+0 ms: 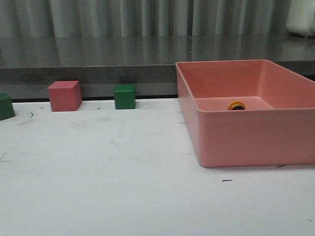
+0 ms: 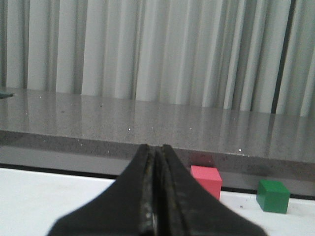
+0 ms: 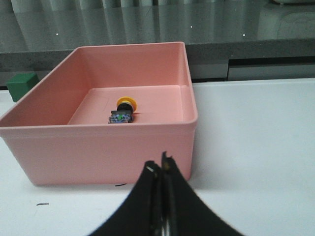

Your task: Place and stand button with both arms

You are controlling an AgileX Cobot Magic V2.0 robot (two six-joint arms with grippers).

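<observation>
While both sets of my fingers are pressed together with nothing between them, the button (image 3: 122, 111) lies on its side on the floor of the pink bin (image 3: 98, 152), toward the bin's far wall and well apart from me. From my right wrist view I see its yellow mushroom cap pointing toward the far wall and its dark blocky body, marked with blue and green, pointing back toward my right fingers (image 3: 161, 169). These hover outside the bin, over the white tabletop (image 3: 256, 147) just short of its near wall. In the front view only the yellow cap (image 1: 236, 105) and a bit of the black part below it show above the bin's near wall (image 1: 256, 137), on the right of the tabletop.

My left fingers (image 2: 156, 152) are closed tip to tip and face the grey ledge (image 2: 147, 123) and the pleated curtain (image 2: 157, 49) behind the tabletop. Beyond them a pink cube (image 2: 206, 180) and a green cube (image 2: 273, 195) sit near the tabletop's far edge. The front view shows those two cubes side by side but apart, with another green cube (image 1: 6, 106) cut off at the left edge.
</observation>
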